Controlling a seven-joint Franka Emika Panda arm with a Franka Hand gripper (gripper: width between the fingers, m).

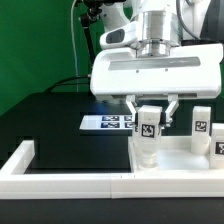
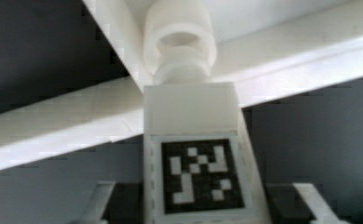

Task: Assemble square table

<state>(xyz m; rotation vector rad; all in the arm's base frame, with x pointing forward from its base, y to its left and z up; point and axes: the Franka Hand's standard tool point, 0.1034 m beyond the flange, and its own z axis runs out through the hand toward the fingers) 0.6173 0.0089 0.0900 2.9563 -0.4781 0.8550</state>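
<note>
My gripper (image 1: 150, 112) is shut on a white leg block (image 1: 148, 135) with a black-and-white tag and holds it upright. The block's lower end is at the near corner of the white square slab (image 1: 185, 157), toward the exterior view's left. I cannot tell whether it touches the slab. In the wrist view the leg (image 2: 199, 130) fills the middle, with its tag facing the camera and its rounded far end pointing away. My gripper (image 2: 203, 205) has one finger on each side of it. Two more tagged leg blocks (image 1: 200, 122) (image 1: 220, 143) stand at the exterior view's right.
The marker board (image 1: 105, 122) lies flat on the black table behind the leg. A long low white border wall (image 1: 60, 181) runs along the front and turns up at the exterior view's left. A green backdrop stands behind.
</note>
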